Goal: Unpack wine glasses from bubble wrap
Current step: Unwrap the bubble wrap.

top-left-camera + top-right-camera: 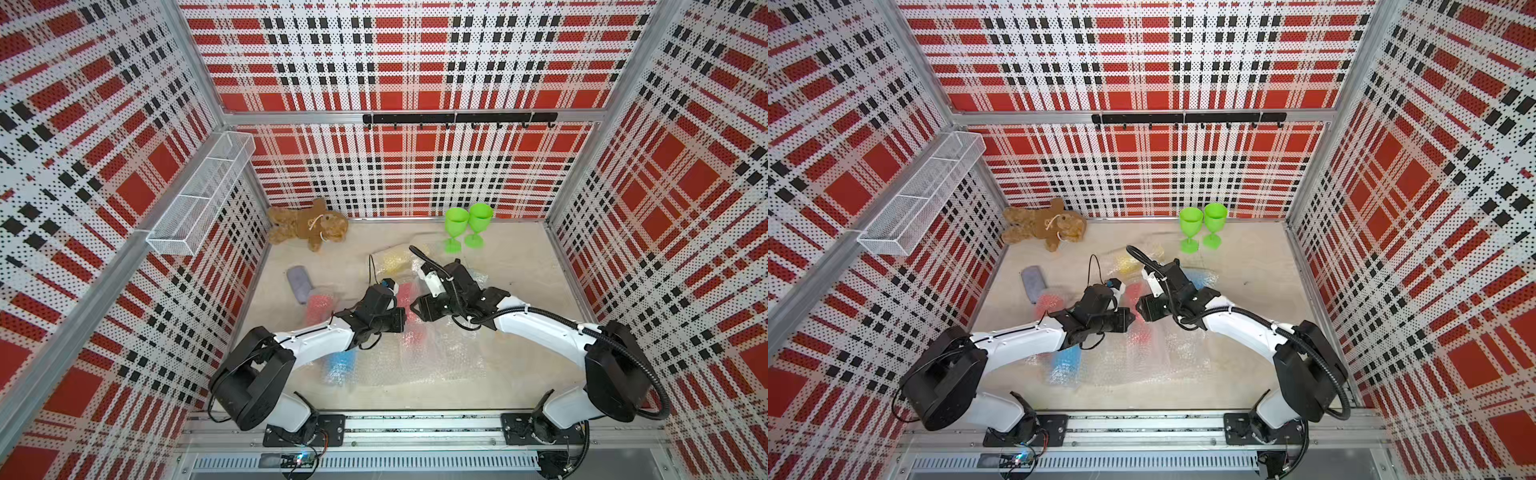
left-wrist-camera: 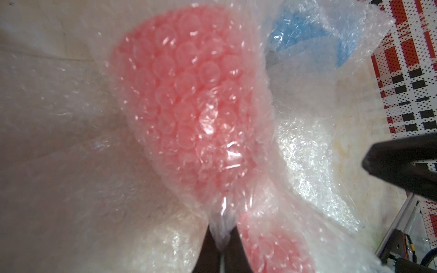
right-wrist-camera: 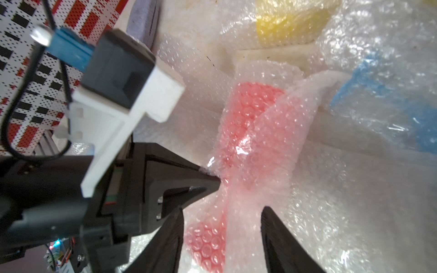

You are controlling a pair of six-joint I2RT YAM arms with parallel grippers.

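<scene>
**Left tool pinching the wrap at a red goblet's stem**

The left tool point(image 2: 221, 238) is closed on a gathered fold of bubble wrap point(image 2: 307, 153) where the red goblet point(image 2: 189, 94) narrows between bowl and foot. The goblet is fully wrapped. Beyond it lies a blue goblet point(image 2: 307, 30), also wrapped. A dark tip of the right tool point(image 2: 399, 165) shows near the plaid wall point(image 2: 411, 71). Loose wrap covers much of the pale worktop point(image 2: 47, 35).

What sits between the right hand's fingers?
A red goblet in bubble wrap: its stem and foot lie between the fingers of the open right hand, right wrist view. The left hand pinches the wrap beside the stem.
</scene>
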